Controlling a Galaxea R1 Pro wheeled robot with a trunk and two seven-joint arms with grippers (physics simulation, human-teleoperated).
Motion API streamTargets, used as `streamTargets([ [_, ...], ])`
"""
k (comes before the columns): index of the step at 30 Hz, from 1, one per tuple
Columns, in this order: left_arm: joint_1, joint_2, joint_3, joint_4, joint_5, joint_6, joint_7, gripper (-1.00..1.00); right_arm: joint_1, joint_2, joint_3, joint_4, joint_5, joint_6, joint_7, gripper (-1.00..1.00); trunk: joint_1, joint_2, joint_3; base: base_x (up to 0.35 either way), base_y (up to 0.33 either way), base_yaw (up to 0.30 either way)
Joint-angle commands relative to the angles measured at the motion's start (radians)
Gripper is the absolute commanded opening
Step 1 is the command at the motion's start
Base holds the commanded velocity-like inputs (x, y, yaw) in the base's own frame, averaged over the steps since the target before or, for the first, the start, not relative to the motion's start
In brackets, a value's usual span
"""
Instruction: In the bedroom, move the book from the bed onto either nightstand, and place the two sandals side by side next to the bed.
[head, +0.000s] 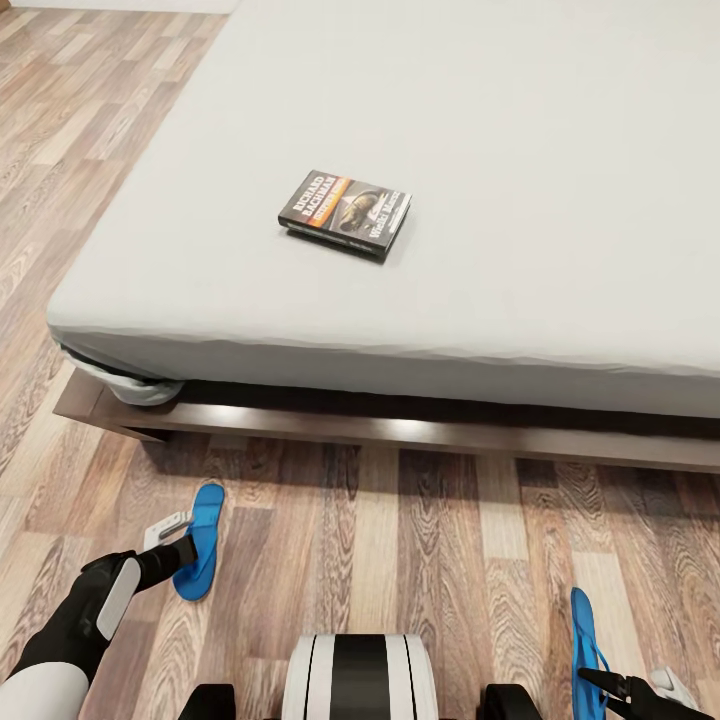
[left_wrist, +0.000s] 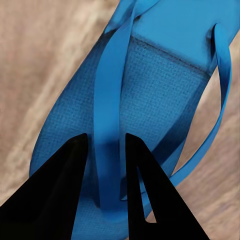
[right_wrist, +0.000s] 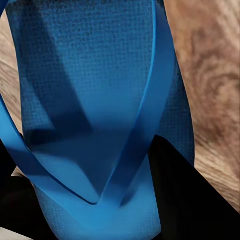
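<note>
One blue sandal (head: 200, 545) is pinched by its strap in the left claw (head: 178, 553), whose fingers (left_wrist: 55, 195) are closed on either side of it, near the bed's (head: 400, 130) left corner. The other sandal (head: 585, 640) is held at the right claw (head: 625, 685), though whether that claw is pressed shut cannot be told. Both are gripped well apart, presumably to be set together beside the bed. The book (head: 345, 213) lies flat on the mattress, not yet moved.

Book (head: 345, 214) cover: "RICHARD BACHMAN".
</note>
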Motion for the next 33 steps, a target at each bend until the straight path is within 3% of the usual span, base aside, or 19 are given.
streamTargets([
  [1,0.000,0.000,0.003,-0.001,0.000,0.005,-0.004,-1.00,-0.001,0.001,-0.008,-0.001,0.009,0.009,0.005,-1.00,0.000,0.000,-0.001,0.000,0.000,0.000],
  [22,0.000,-0.002,-0.001,0.002,0.000,-0.100,-0.004,-1.00,-0.001,0.001,-0.008,-0.001,0.009,0.009,0.005,-1.00,0.000,0.000,-0.001,0.000,0.000,0.000],
  [29,0.000,-0.003,-0.001,0.002,0.000,-0.100,-0.003,-1.00,-0.001,0.001,-0.008,-0.001,0.009,0.009,0.005,-1.00,0.003,-0.002,-0.028,0.000,0.000,0.000],
  [33,0.000,-0.003,-0.001,0.002,0.001,-0.100,-0.002,-1.00,-0.001,0.001,-0.008,-0.001,0.009,0.009,0.005,-1.00,0.003,-0.002,-0.028,0.000,0.000,0.000],
])
